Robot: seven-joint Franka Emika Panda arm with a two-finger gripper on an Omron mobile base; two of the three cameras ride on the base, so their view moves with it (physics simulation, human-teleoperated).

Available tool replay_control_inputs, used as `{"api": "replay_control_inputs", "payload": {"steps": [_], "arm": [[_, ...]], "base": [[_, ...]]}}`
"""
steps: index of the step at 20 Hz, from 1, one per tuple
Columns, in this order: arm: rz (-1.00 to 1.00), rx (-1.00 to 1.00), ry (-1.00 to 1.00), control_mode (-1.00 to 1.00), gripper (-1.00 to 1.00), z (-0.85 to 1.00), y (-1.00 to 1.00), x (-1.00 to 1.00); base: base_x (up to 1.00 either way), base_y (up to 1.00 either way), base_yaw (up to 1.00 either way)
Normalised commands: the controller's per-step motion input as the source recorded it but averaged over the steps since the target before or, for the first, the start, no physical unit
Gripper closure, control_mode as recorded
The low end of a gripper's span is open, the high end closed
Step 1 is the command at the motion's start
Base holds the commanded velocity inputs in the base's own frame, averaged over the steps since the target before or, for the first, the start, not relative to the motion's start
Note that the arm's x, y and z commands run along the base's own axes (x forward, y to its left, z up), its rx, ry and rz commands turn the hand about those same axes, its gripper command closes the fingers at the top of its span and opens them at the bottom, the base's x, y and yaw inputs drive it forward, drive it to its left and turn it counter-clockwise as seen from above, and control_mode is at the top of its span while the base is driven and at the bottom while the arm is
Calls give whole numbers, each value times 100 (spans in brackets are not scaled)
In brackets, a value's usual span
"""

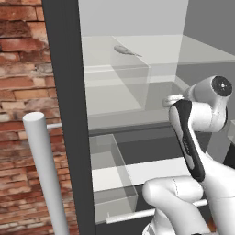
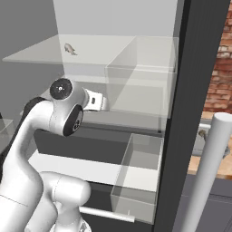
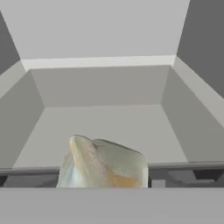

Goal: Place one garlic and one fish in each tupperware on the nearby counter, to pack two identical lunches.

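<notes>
In the hand view a cream-white garlic (image 3: 103, 164) sits right at my gripper (image 3: 105, 180), so close that it covers the fingertips; the jaws look shut on it. Behind it is a grey-walled fridge compartment (image 3: 105, 87). My white hand (image 1: 170, 100) reaches into the open fridge at the middle shelf, also seen from the other side (image 2: 96, 101). One slim grey fish (image 1: 126, 50) lies on the top glass shelf (image 2: 69, 49), well above the hand. A grey tupperware (image 2: 200, 144) rests on the orange-brown counter (image 2: 195, 166) at the right, mostly hidden by the fridge door.
The dark fridge door edge (image 1: 64, 114) and its thick white handle bar (image 1: 43, 174) stand close on the left, with a brick wall (image 1: 18, 69) behind. Clear plastic bins (image 2: 140, 172) and glass shelves (image 1: 119, 87) surround the arm.
</notes>
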Motion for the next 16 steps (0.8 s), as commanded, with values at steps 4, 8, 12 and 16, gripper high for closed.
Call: {"api": "replay_control_inputs", "payload": {"steps": [4, 8, 12, 16], "arm": [[0, -1, 7, -100, 100, 43, 0, -100], [0, -4, 3, -100, 100, 41, 8, -100], [1, -10, 5, -100, 100, 29, 42, -79], [3, -12, 5, -100, 100, 6, 29, -67]], "base": [[0, 0, 0], [0, 0, 0], [0, 0, 0], [0, 0, 0]]}}
